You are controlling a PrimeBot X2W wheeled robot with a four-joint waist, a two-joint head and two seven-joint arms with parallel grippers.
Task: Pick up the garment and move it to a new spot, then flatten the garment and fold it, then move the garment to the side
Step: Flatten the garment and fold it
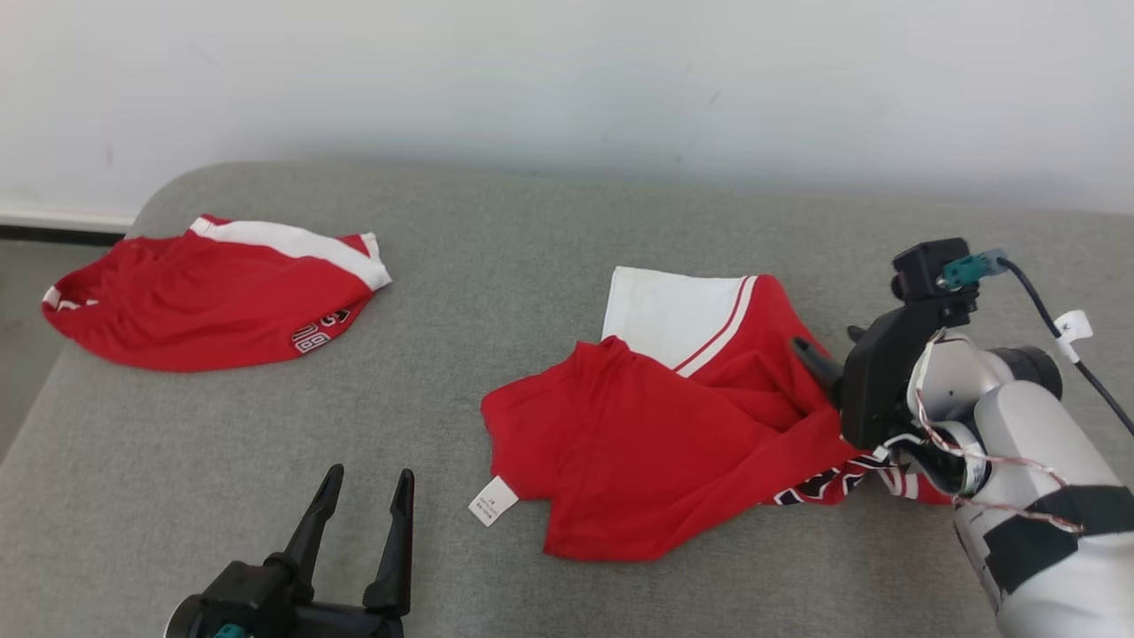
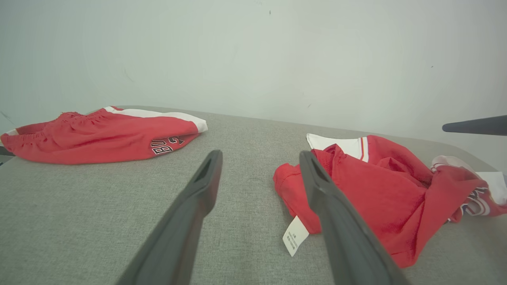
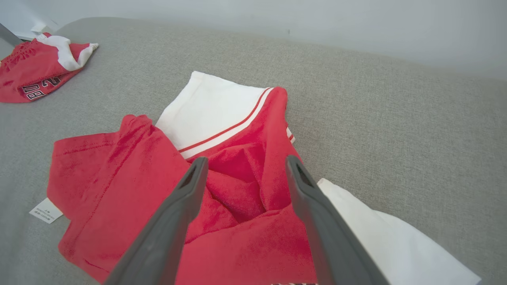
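A crumpled red garment (image 1: 638, 425) with white panels and a white label (image 1: 493, 501) lies right of centre on the grey padded surface (image 1: 532, 230). It also fills the right side of the left wrist view (image 2: 368, 186) and the middle of the right wrist view (image 3: 119, 178). My right gripper (image 1: 828, 350) is open, its fingers spread well above the garment's bunched right part (image 3: 245, 162), with nothing held between them. My left gripper (image 1: 369, 474) stands open at the lower left, apart from the garment, its fingers (image 2: 260, 154) pointing at bare surface beside the garment's left edge.
A second red garment (image 1: 204, 301) with white trim and lettering lies folded at the far left, also in the wrist views (image 2: 99, 134) (image 3: 35, 67). A pale wall (image 1: 567, 80) rises behind the surface. One right gripper finger (image 2: 475, 126) crosses the left wrist view's right edge.
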